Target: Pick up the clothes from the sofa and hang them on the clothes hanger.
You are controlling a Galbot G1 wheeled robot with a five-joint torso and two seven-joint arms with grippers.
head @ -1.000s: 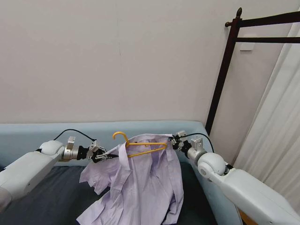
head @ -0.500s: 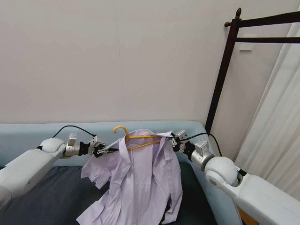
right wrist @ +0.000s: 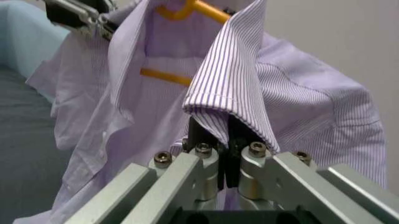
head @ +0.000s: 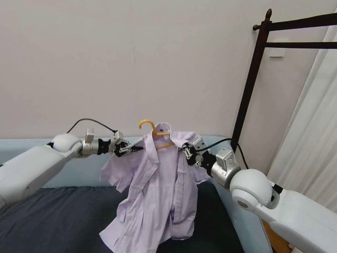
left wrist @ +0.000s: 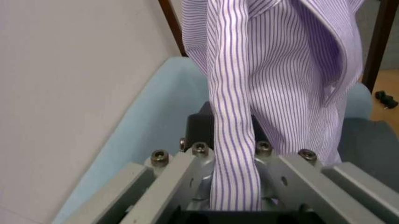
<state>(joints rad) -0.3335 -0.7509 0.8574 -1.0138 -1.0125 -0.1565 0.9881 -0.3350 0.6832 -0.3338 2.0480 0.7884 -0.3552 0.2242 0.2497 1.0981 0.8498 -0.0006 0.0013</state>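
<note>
A lilac striped shirt (head: 160, 195) hangs on a yellow hanger (head: 154, 128), held up in the air over the sofa. My left gripper (head: 134, 149) is shut on the shirt's left shoulder edge; the left wrist view has the striped cloth (left wrist: 234, 154) pinched between its fingers. At the shirt's other side my right gripper (head: 185, 153) is shut on the collar fold (right wrist: 215, 105), and the hanger (right wrist: 190, 9) shows beyond it. The dark wooden clothes rack (head: 251, 76) stands to the right, its top rail well above the hanger.
The pale blue sofa (head: 31, 147) with a dark seat cushion (head: 47, 221) runs across the bottom. A plain wall is behind. A white curtain (head: 310, 153) hangs at the far right beside the rack.
Both grippers have risen with the shirt and hanger. The shirt now hangs straighter, nearly clear of the seat, and the hanger hook is higher and slightly further right.
</note>
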